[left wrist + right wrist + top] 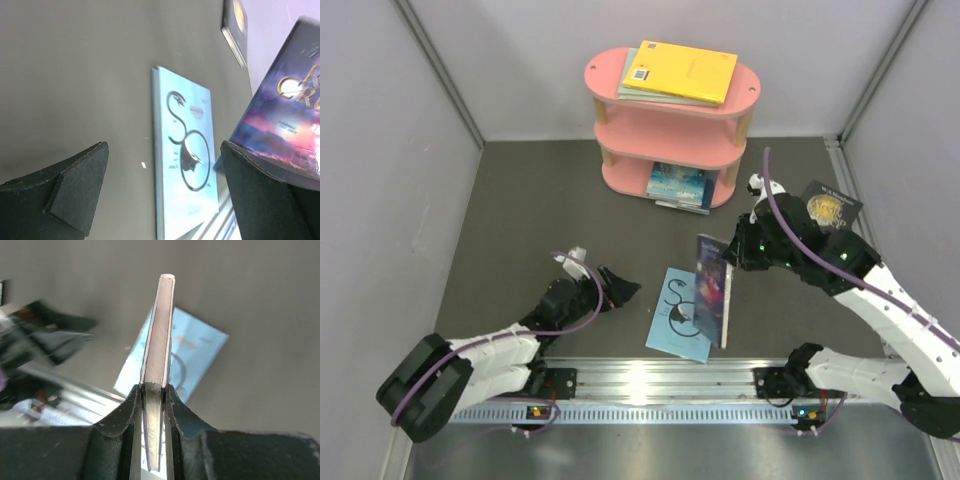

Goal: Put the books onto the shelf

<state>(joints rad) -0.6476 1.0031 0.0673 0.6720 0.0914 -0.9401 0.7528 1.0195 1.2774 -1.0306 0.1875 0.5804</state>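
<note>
Right hand (732,256) grasps purple book (712,292) edge-on, long axis extending outward; left hand (618,290) released.

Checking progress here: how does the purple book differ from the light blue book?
The purple book is held on edge in the right gripper; the light blue book lies flat on the table. The purple book's cover is dark, the light blue book's pale. Both are thin, neither shelved.

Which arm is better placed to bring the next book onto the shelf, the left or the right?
Right. The right gripper is shut on the purple book, which it holds on edge above the table. The left gripper is open and empty, low beside the light blue book.
</note>
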